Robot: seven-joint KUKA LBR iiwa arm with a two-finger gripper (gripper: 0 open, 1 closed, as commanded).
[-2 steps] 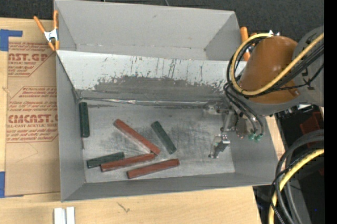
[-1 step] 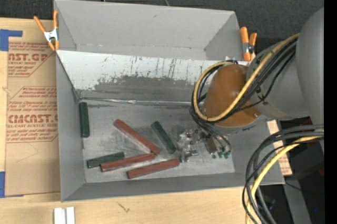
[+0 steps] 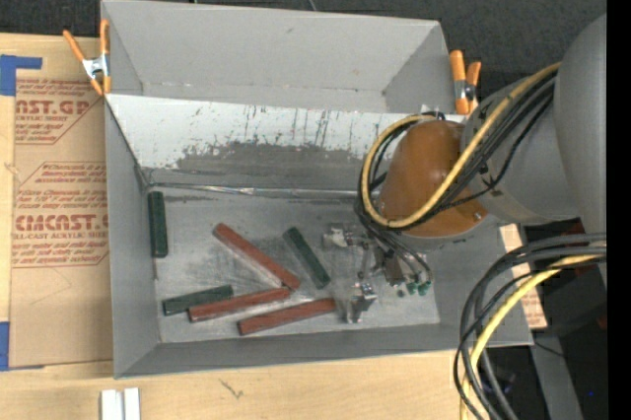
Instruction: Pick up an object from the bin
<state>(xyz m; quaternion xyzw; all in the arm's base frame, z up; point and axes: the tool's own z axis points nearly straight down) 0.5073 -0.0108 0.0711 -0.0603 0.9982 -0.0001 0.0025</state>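
Gripper (image 3: 357, 302) sits low at 5 o'clock on the bin (image 3: 266, 63) floor, just beside the right end of the nearest red-brown stick (image 3: 286, 316). I can't tell if it's open or closed. Second red-brown stick (image 3: 240, 304) and dark green stick (image 3: 197, 300) lie toward 7. Further back, diagonal red-brown stick (image 3: 254, 255) and short green stick (image 3: 306, 255) mid-floor. Lone green stick (image 3: 157, 223) at 9, by the wall.

scuffed matt grey metal bin (image 3: 246, 147)
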